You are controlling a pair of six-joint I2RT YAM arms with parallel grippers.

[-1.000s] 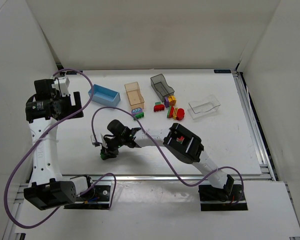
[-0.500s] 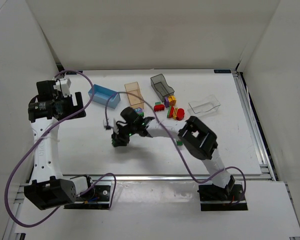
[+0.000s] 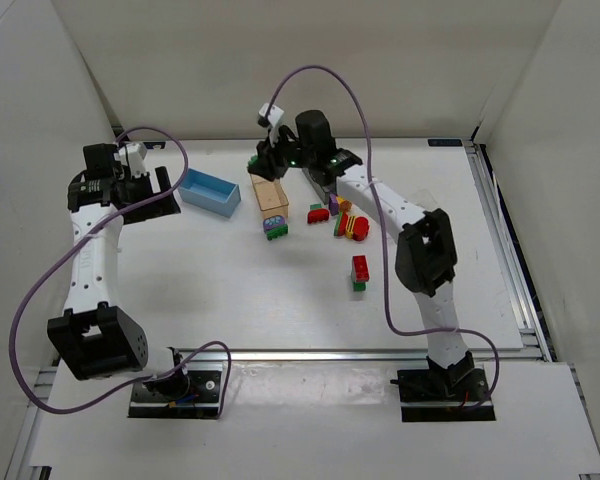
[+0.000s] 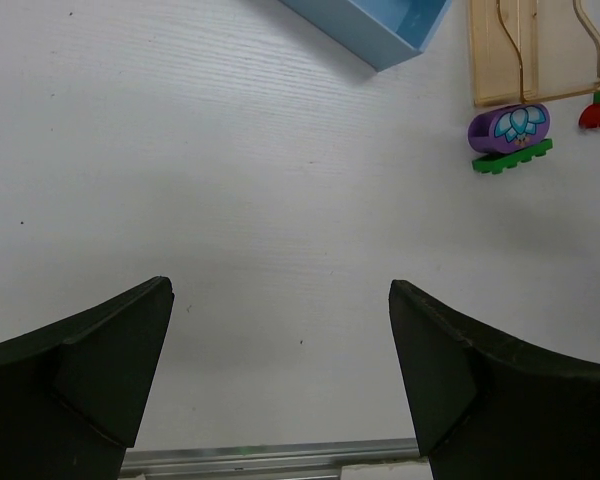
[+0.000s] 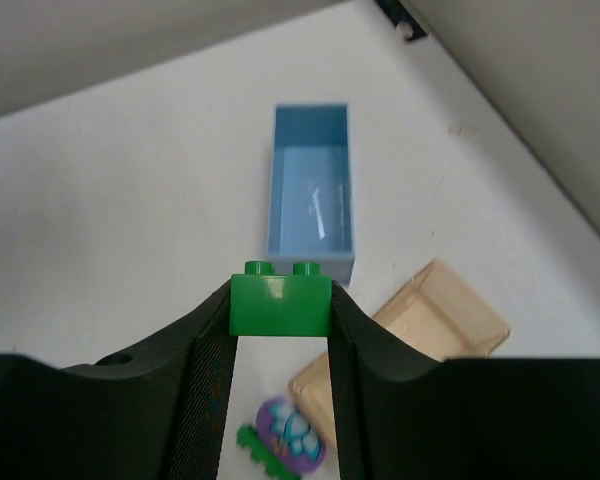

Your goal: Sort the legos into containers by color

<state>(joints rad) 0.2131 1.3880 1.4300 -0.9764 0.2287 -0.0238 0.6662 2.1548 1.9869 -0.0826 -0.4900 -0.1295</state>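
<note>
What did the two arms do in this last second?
The right hand swung from the near left of the table to the far side, near the tan bin, gripping a green brick. The left hand shifted slightly farther back, open. The blue bin and loose bricks stayed put.

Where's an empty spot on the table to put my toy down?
The big bare stretch of table on the near side, in front of the blue bin and left of the red-and-green stack. It's crowded at the back, around the tan bin and the brick clump.
</note>
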